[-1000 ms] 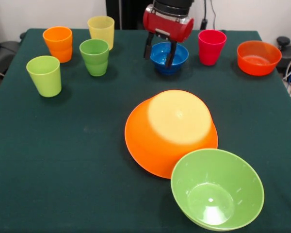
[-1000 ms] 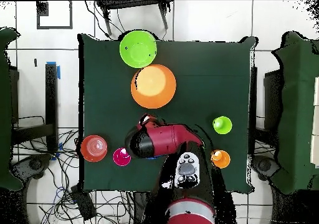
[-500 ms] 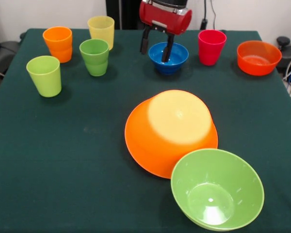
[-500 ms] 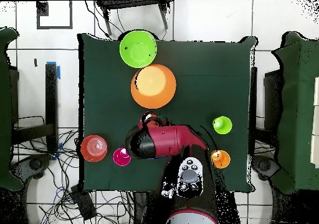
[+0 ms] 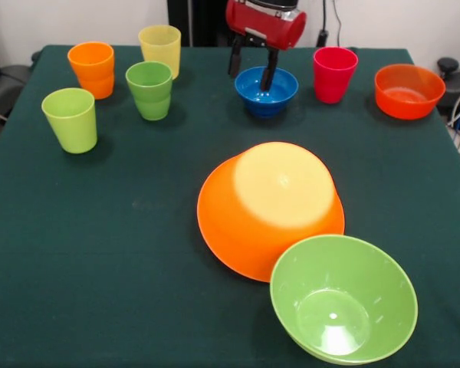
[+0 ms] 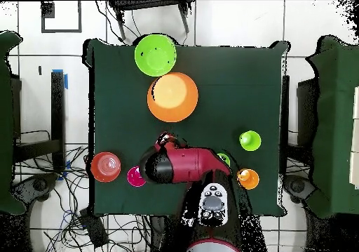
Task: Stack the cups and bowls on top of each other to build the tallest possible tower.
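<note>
My gripper [image 5: 252,67] is open and empty. It hangs just above the left rim of the small blue bowl [image 5: 267,92], one finger outside the rim and one over the inside. The very large orange bowl [image 5: 270,205] lies upside down mid-table, and also shows in the overhead view [image 6: 172,96]. The light green bowl [image 5: 343,297] stands upright against it. The red-pink cup [image 5: 334,73] and the red-orange bowl [image 5: 409,90] stand right of the blue bowl. The orange cup [image 5: 92,69], pale yellow cup [image 5: 160,47], green cup [image 5: 149,90] and lime green cup [image 5: 70,119] stand at the far left. The purple bowl is not in view.
In the overhead view the red arm [image 6: 175,166] covers the blue bowl and the gripper. The light green bowl [image 6: 156,55] sits at the table edge farthest from the robot's base. Cables lie on the floor around the table.
My gripper has risen from around the blue bowl's rim. The blue bowl stays on the table. Nothing else has moved.
</note>
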Robot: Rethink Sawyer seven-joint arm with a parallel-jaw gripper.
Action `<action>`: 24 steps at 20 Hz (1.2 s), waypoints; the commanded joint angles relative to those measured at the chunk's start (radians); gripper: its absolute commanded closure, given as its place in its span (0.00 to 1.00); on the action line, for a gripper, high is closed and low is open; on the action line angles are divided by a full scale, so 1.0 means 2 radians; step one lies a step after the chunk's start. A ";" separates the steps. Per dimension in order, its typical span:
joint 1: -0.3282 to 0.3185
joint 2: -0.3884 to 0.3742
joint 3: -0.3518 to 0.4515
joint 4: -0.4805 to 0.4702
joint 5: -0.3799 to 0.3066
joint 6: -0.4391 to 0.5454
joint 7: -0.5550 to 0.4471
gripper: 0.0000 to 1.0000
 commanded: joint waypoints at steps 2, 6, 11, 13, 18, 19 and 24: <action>-0.015 0.020 0.057 0.067 0.038 0.014 0.056 0.00; -0.035 0.017 0.086 0.082 0.056 0.036 0.040 0.00; -0.059 0.029 0.118 0.094 0.061 0.026 0.024 0.00; -0.059 0.037 0.123 0.094 0.061 0.012 0.030 0.00; -0.056 0.053 0.130 0.086 0.057 -0.003 0.031 0.00; -0.054 0.054 0.132 0.085 0.057 -0.004 0.033 0.00; -0.052 0.049 0.144 0.077 0.056 0.005 0.027 0.00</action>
